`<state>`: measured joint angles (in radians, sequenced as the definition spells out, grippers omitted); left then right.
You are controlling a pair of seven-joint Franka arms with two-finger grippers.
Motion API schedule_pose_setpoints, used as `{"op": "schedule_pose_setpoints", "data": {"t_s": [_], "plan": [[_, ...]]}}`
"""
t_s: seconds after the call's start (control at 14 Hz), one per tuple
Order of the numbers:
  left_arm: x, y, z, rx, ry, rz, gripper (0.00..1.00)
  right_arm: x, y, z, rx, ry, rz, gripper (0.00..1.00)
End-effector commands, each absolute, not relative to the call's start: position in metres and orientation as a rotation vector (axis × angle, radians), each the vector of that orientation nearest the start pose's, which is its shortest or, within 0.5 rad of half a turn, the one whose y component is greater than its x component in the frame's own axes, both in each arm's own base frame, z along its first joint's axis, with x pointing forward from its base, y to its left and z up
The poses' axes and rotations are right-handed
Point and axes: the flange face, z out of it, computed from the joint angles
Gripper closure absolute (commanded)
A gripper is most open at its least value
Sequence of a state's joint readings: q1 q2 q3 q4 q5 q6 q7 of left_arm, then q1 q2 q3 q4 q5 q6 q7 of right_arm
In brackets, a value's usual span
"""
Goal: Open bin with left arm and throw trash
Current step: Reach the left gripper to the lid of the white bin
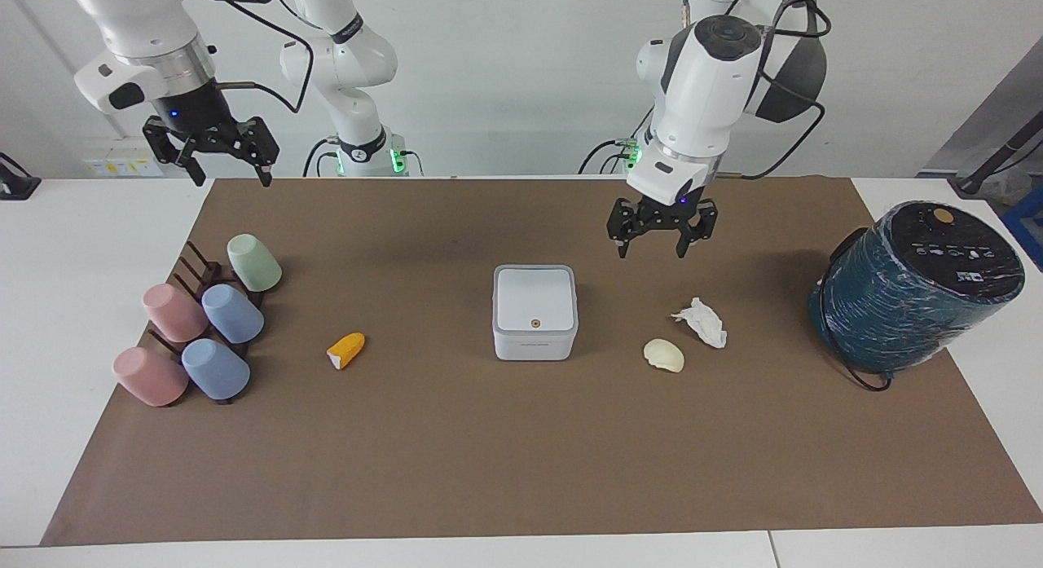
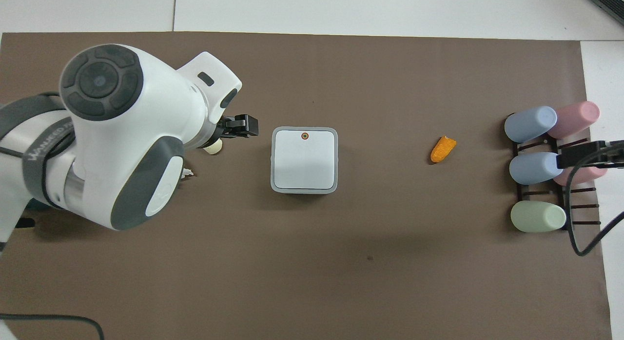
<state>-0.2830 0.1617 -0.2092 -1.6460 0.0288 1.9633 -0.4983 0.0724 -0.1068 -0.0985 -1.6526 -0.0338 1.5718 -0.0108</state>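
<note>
Bin (image 1: 534, 311) mid-mat, lid shut, orange button (image 1: 534, 323) on lid edge farthest from robots. Left gripper (image 1: 651, 249) up in air, fingers wide, empty, over mat just beside bin. Best play: come over button, press straight down, no sideways shove. Orange peel (image 1: 345, 350), cream peel (image 1: 663, 354), tissue (image 1: 701, 321) lie apart. Right gripper (image 1: 230, 177) waits, wide.

Only a grey band on the left arm (image 2: 46, 145) carries lettering, too small to read reliably.
</note>
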Motion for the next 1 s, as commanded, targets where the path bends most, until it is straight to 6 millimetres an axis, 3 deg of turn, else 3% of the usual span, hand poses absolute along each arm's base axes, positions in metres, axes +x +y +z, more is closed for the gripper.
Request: {"op": "schedule_pose_setpoints", "data": {"t_s": [0.0, 0.21, 0.5, 0.93], "plan": [[0.563, -0.301, 0.527, -3.254, -0.1, -0.283, 0.03, 0.516, -0.022, 0.643, -3.153, 0.053, -0.047, 0.0], [0.559, -0.327, 0.519, -3.298, -0.165, -0.301, 0.45, 0.516, -0.023, 0.643, -3.153, 0.055, -0.047, 0.0], [0.556, -0.34, 0.514, -3.316, -0.137, -0.333, 1.0, 0.516, -0.025, 0.643, -3.153, 0.06, -0.045, 0.0], [0.563, -0.373, 0.478, -3.354, -0.141, -0.362, 1.0, 0.516, -0.025, 0.643, -3.152, 0.06, -0.045, 0.0]]}}
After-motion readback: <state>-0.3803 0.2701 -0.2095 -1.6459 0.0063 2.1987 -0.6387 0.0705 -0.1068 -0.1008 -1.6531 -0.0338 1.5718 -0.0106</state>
